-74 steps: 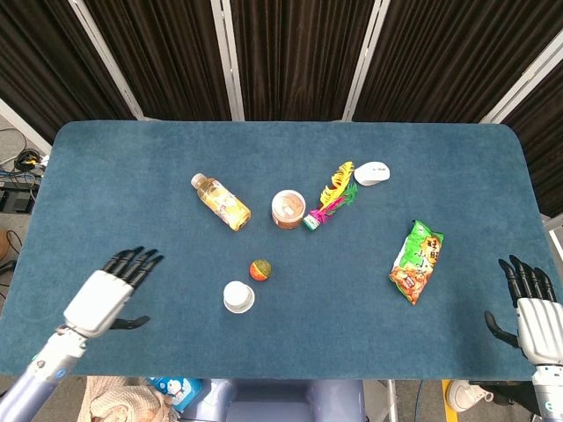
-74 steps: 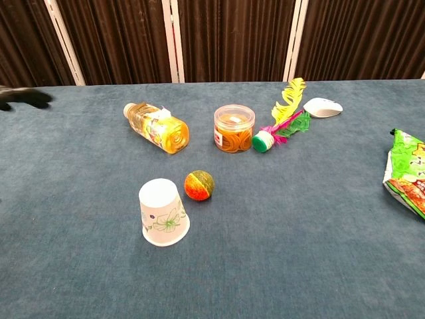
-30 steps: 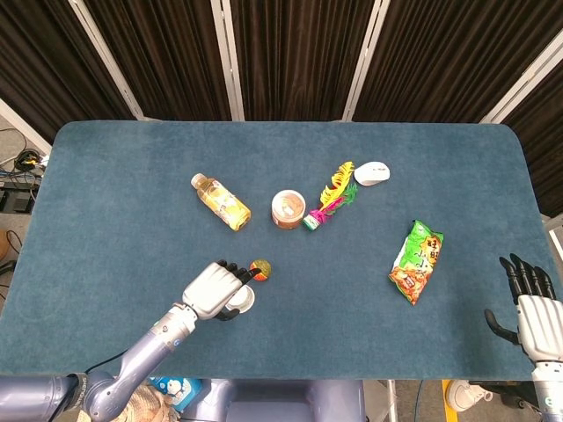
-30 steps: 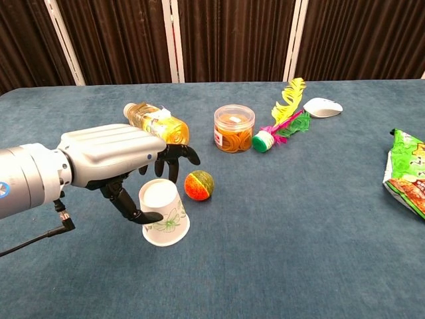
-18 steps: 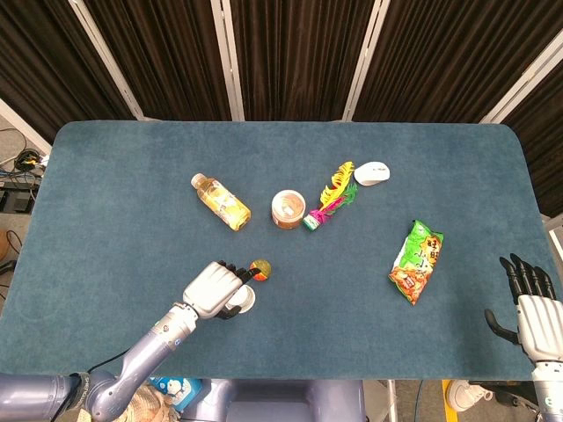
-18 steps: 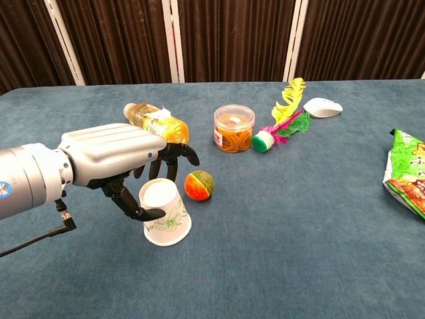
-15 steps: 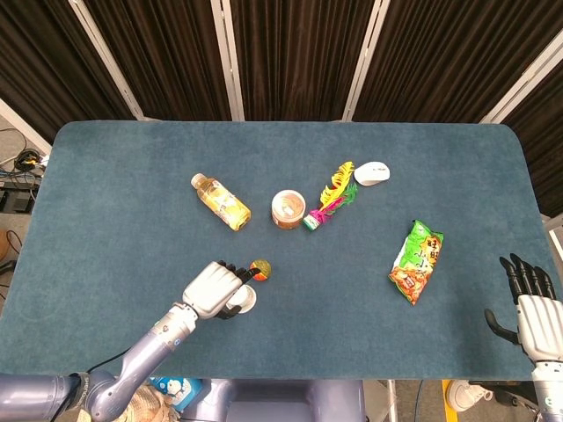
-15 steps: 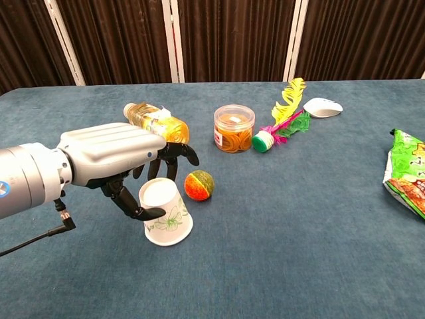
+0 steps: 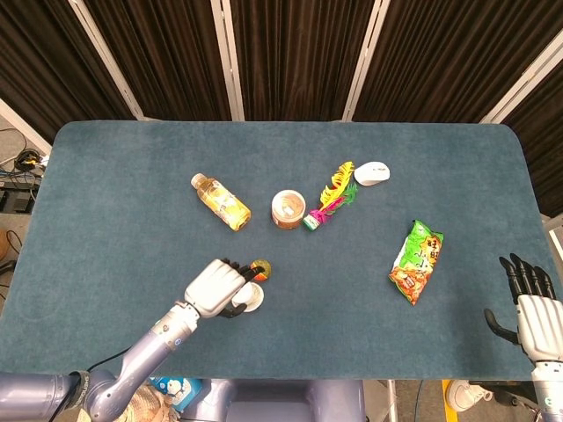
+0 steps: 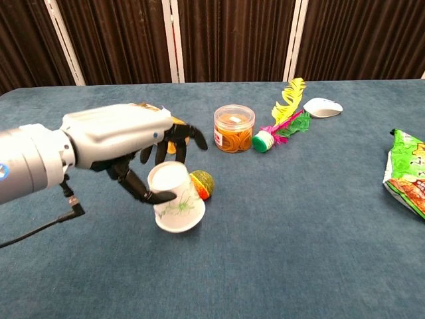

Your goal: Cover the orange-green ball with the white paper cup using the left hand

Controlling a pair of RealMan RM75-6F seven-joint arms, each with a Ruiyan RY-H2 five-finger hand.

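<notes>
With the left hand [image 10: 126, 143] gripping the white paper cup [image 10: 177, 198], mouth-down and tilted clear of the worktop [image 10: 299, 232], the orange-green ball [image 10: 202, 184] sits just beside it, uncovered; lowering remains; right hand [image 9: 532, 308] idles, fingers spread.

snack bag [image 10: 408, 173] cut off rightward

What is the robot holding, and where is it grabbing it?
The left hand holds the white paper cup near its closed top end, with fingers around the sides. The cup is upside down, tilted and lifted. The right hand holds nothing.
</notes>
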